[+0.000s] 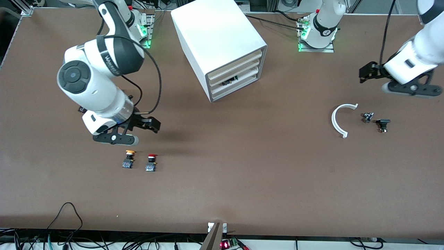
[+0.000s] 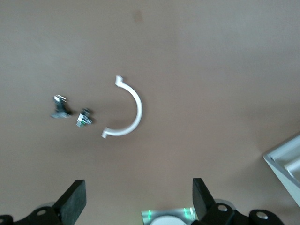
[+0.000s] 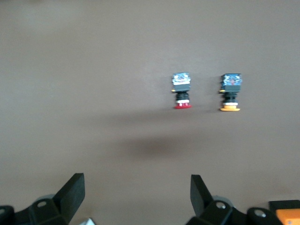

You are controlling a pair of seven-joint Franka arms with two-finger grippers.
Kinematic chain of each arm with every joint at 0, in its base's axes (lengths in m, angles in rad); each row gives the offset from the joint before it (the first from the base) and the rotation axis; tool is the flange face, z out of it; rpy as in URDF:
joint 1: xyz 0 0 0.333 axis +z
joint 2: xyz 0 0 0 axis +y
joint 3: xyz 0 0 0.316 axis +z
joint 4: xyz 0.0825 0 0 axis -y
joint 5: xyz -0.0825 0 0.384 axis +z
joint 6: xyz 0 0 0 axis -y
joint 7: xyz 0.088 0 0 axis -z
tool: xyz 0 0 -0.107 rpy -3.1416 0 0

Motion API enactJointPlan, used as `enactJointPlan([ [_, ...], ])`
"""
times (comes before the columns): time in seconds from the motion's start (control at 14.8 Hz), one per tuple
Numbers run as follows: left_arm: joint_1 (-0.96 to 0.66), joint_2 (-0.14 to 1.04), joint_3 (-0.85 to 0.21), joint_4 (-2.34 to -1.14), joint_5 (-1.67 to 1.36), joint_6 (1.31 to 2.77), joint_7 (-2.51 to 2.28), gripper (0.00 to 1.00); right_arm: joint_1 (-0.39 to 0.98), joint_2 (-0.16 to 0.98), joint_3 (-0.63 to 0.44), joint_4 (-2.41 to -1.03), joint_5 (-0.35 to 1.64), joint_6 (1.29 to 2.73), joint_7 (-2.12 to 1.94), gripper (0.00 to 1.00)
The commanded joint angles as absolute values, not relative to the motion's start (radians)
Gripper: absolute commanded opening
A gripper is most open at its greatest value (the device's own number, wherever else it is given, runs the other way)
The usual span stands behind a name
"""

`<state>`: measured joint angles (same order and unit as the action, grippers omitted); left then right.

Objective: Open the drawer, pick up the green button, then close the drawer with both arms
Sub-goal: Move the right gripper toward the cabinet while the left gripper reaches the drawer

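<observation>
Drawer [image 1: 234,86]: lowest of four flat white trays in the white box-shaped cabinet [image 1: 216,38], pushed in flush with the three above it. Front edge is a narrow pale strip just above the tabletop [image 1: 242,166]. Something small and dark shows in the slot of one drawer higher up; cannot tell what it is. Green-capped button not visible in any view.

Cabinet stands at mid-table toward the robot bases, its front turned at an angle toward the left arm's end.

Right gripper [image 1: 133,130] hangs over bare tabletop; fingers [image 3: 70,194] spread wide, holding nothing. Just nearer the front camera lie an orange-capped button [image 1: 128,159] and a red-capped button [image 1: 151,163], side by side, apart, each on its side.

Left gripper [image 1: 395,78] hangs over the left arm's end of the table; fingers [image 2: 72,201] likewise spread, empty. Below it lie a white curved plastic piece [image 1: 338,119] and two small dark metal parts [image 1: 367,117], [image 1: 383,124], near one another, none touching.
</observation>
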<state>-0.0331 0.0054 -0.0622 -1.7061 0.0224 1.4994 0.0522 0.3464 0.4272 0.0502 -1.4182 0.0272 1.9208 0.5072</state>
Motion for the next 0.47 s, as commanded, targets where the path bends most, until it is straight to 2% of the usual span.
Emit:
enactJointPlan([
  [0.0, -0.041, 0.084, -0.069, -1.695, -0.136, 1.470, 0.119, 1.00, 0.377, 0.501, 0.044, -1.301, 0.037, 1.904, 0.571, 1.00],
  [0.27, -0.003, 0.156, -0.069, -1.739, -0.424, 1.497, 0.317, 1.00, 0.408, 0.534, 0.044, -1.255, 0.037, 1.914, 0.630, 1.00],
  [0.41, -0.003, 0.153, -0.069, -1.851, -0.559, 1.569, 0.415, 0.99, 0.423, 0.541, 0.044, -1.252, 0.035, 1.943, 0.666, 1.00],
])
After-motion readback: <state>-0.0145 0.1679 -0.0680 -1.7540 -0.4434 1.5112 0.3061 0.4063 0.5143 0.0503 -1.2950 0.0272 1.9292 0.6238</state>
